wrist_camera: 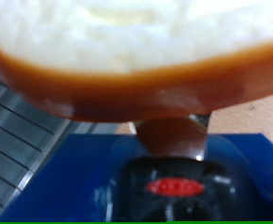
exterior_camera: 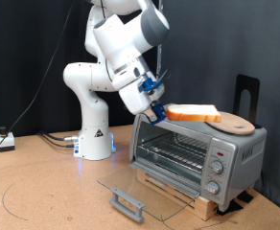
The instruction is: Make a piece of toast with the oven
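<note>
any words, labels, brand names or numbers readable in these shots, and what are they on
None can be read.
Red oval label on the black handle of the tool in the gripper, seen in the wrist view below the piece of toast: it seems to carry marks, but too blurred to read.
Panel with two knobs on the oven, exterior view: any print around the knobs is too small to read.
Robot arm: no readable lettering.

Round wooden board (exterior_camera: 238,123) atop appliance; cables (exterior_camera: 54,140) on table (exterior_camera: 44,192).
</note>
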